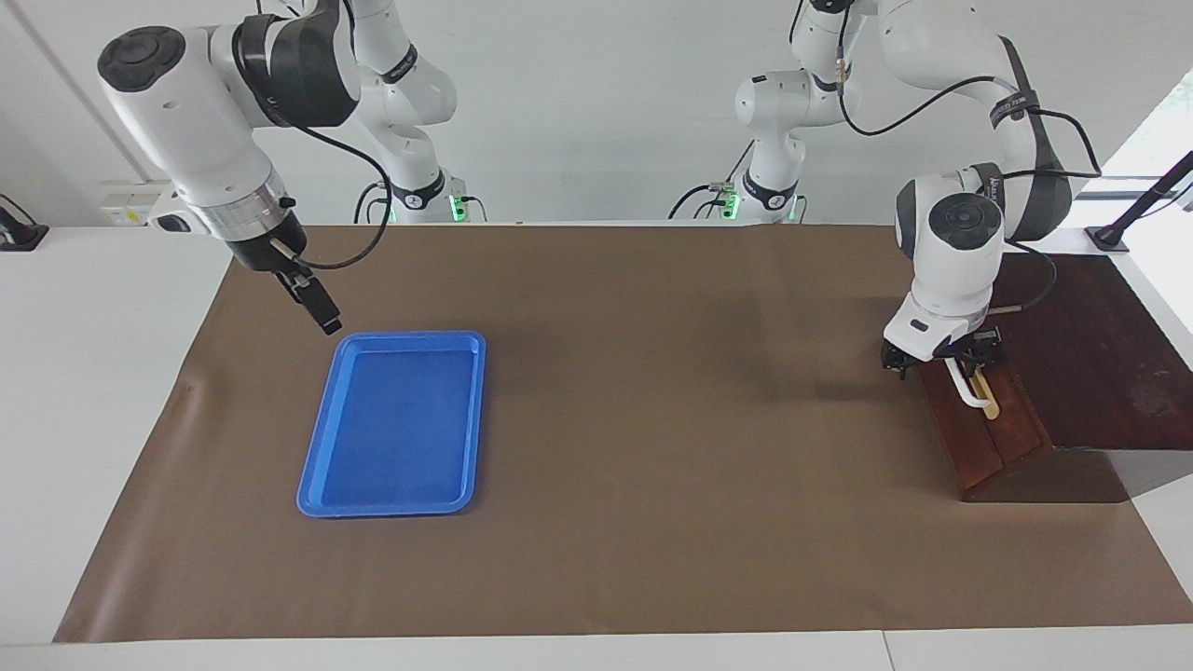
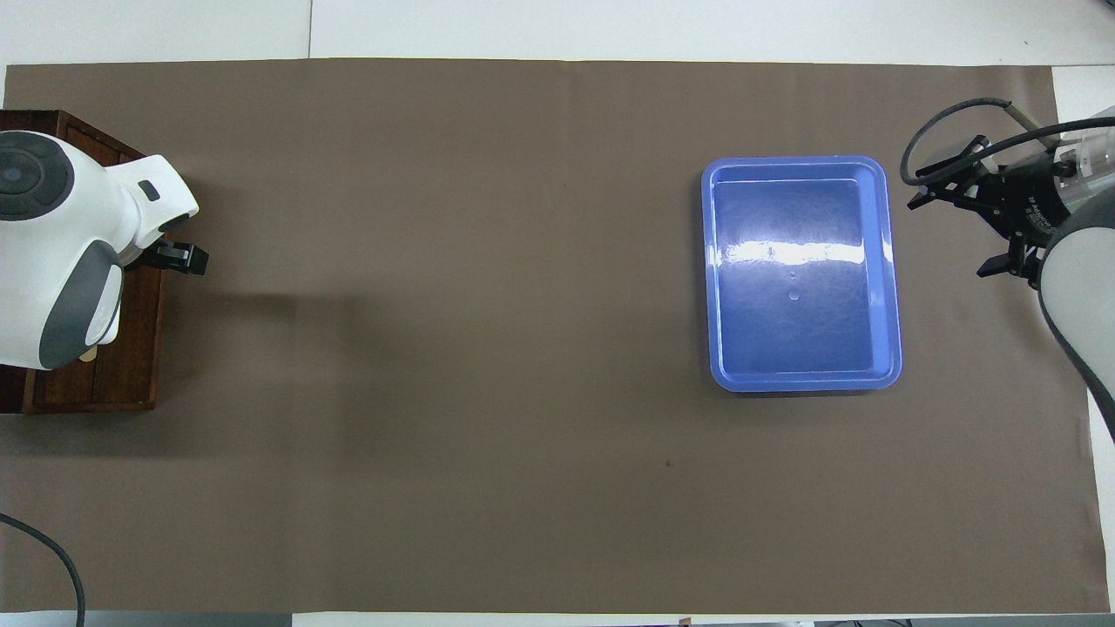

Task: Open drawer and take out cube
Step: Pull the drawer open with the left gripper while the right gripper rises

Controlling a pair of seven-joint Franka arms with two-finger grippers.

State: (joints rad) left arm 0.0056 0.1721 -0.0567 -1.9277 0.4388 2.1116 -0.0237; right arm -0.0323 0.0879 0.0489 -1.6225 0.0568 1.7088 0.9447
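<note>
A: Table covering (image 1: pixel 652 522)?
B: Brown sheet, paper-like — matt, smooth, with a faint crease near the right arm's end.
A: The drawer (image 1: pixel 979 438) front?
B: Dark reddish-brown wood, grain visible, low sheen; the handle (image 1: pixel 967 390) looks like white plastic.
A: Blue tray (image 2: pixel 801 274)?
B: Plastic — glossy, reflecting a bright streak of light.

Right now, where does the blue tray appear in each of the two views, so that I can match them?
Facing view: the blue tray lies in the lower part, toward the right arm's end, below the right gripper.
Overhead view: the blue tray lies in the upper part, beside the right gripper.
Shared landmark: the drawer, at the left arm's end, under the left gripper.
</note>
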